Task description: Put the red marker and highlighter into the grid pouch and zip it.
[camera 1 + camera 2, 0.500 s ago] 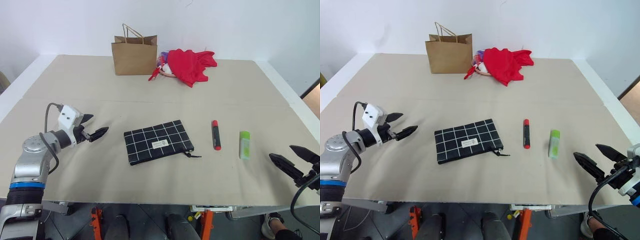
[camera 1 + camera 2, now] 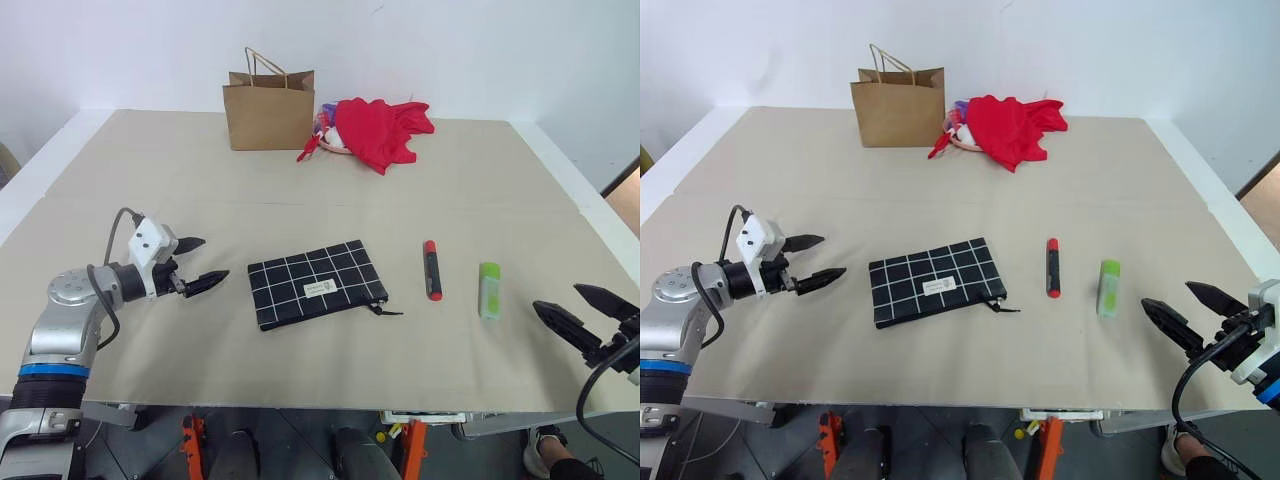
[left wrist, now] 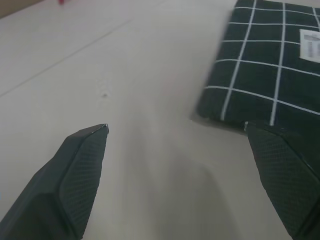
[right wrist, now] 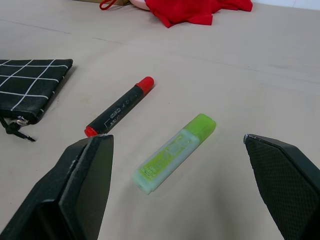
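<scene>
Two hands are held spread wide and empty: the left hand (image 2: 197,262) beside the grid pouch (image 2: 315,283), the right hand (image 2: 583,312) near the highlighter (image 2: 488,289). Red marker (image 2: 431,269) and highlighter are seen on the desk (image 2: 300,190), outside the flat pouch.

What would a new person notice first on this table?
The flat black fabric pouch with white grid lines lies mid-table, a black marker with red cap and a chunky light-green highlighter on its right. At the far edge, a bright red cloth lies beside a brown paper bag.
</scene>
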